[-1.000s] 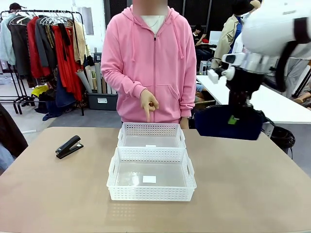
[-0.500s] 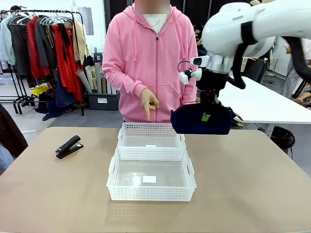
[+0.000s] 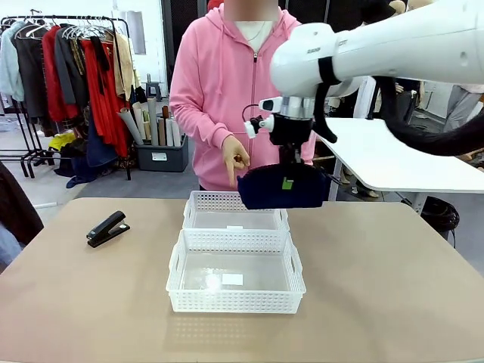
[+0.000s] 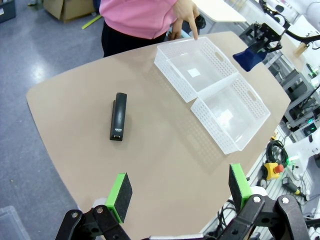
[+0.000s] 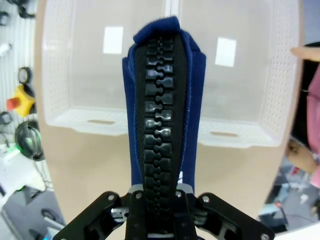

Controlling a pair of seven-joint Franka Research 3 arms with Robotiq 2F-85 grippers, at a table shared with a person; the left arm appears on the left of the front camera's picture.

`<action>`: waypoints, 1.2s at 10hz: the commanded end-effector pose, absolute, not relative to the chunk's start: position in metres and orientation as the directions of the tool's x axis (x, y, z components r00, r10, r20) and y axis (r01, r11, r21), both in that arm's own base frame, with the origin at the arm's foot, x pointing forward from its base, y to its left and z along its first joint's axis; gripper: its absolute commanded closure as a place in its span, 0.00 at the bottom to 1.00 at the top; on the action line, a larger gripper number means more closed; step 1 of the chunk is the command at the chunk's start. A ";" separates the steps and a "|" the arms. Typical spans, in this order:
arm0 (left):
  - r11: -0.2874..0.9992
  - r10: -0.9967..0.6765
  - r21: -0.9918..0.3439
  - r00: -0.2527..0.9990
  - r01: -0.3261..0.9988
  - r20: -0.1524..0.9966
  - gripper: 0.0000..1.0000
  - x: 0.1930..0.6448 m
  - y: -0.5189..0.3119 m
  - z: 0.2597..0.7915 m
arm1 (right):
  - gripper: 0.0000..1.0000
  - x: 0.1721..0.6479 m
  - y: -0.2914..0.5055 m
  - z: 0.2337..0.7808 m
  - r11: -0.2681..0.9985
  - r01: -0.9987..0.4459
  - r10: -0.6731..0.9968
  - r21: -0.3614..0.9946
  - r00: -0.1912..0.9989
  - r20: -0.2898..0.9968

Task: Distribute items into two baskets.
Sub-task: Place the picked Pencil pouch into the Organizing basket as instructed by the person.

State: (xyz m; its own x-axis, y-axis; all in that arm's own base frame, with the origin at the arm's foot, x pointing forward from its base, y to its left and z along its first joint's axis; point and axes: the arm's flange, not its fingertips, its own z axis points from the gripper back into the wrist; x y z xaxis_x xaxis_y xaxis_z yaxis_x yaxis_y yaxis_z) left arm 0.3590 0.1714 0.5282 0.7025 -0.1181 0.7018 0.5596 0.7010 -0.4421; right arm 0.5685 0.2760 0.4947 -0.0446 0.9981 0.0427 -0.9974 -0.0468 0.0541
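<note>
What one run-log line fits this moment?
right gripper: shut on pouch, aloft near far basket | left gripper: open | stapler: on table | person's hand: pointing toward far basket

You have the near basket [image 3: 234, 301] at the middle of the desk [image 3: 393, 287]. The far basket [image 3: 227, 201] stands directly behind it, wall against wall. The stapler [image 3: 107, 228] lies on the desk well to the left of the near basket, about level with its back wall. The pouch [image 3: 265, 193] hangs from the right tool [image 3: 288, 172], above and behind-right of the near basket, about over the far basket's right end and clear of it. The person's hand [image 3: 235, 160] hangs behind the near basket, past the far one, just left of the pouch.
</note>
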 end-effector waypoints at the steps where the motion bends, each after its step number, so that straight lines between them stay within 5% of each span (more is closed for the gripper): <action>1: 0.693 -0.109 -0.442 0.688 0.570 0.717 0.00 0.359 0.172 0.529 | 1.00 0.590 0.302 0.504 -0.056 -0.997 0.998 0.060 -0.056 0.010; 12: 0.693 -0.109 -0.442 0.688 0.570 0.717 0.00 0.359 0.172 0.529 | 1.00 0.640 0.366 0.449 -0.029 -0.995 0.997 -0.094 -0.036 0.070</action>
